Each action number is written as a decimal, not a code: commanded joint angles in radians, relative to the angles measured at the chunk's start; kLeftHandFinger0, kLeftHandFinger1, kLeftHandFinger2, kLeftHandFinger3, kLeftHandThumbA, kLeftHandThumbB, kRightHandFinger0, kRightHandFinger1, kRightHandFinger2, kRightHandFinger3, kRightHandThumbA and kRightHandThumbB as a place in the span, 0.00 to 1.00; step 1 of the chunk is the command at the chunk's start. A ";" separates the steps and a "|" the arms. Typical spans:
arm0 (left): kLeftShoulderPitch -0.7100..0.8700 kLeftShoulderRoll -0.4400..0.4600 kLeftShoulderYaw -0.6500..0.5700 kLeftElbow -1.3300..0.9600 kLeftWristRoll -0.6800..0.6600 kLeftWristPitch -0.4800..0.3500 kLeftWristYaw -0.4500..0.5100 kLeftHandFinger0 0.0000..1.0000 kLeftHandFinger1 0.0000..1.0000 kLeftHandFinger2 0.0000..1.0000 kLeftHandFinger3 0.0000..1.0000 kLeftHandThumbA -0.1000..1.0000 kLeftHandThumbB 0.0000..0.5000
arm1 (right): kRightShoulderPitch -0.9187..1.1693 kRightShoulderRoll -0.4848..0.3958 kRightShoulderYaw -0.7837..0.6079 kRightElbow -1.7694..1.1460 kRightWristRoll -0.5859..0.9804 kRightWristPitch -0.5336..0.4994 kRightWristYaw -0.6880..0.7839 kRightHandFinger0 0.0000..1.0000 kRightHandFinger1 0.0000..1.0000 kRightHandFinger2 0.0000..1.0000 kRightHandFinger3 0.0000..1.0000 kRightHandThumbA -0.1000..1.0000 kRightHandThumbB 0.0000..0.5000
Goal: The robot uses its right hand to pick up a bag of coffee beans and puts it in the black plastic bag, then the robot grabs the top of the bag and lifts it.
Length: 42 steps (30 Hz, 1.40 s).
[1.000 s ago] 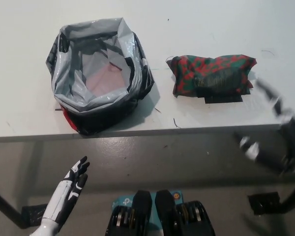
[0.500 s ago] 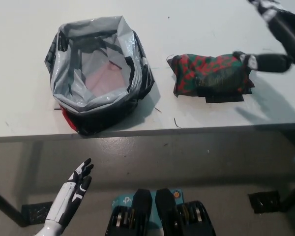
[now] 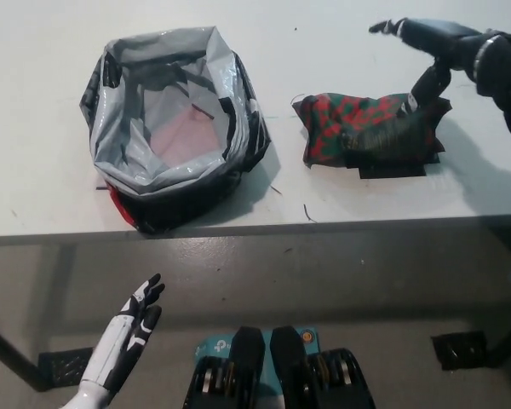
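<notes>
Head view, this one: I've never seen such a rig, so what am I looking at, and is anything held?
The camera sits on a humanoid robot's head, looking steeply down at a white table. On it stands a black plastic bag, mouth open, and beside it lies a red-and-green bag of coffee beans. The black right hand reaches over the coffee bag's far end with fingers spread; it holds nothing. The white left hand rests low, below the table edge, open.

Black plastic bag open, upper left on white table. Red-green coffee bean bag right of center; black right hand spread just above it. White left hand lower left, fingers apart.
</notes>
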 commanded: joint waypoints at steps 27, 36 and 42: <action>-0.011 0.006 -0.002 -0.018 0.018 -0.057 -0.012 1.00 1.00 1.00 1.00 1.00 0.48 | -0.160 0.095 0.031 0.214 -0.067 -0.029 0.110 1.00 1.00 1.00 1.00 1.00 1.00; -0.012 0.005 -0.002 -0.016 0.016 -0.061 -0.013 1.00 1.00 1.00 1.00 1.00 0.49 | -0.162 0.125 0.038 0.331 -0.101 -0.075 0.034 1.00 1.00 1.00 1.00 1.00 1.00; -0.015 0.006 -0.003 -0.015 0.021 -0.063 -0.011 1.00 1.00 1.00 1.00 1.00 0.50 | -0.160 0.141 0.052 0.379 -0.140 -0.088 -0.036 1.00 1.00 1.00 1.00 1.00 1.00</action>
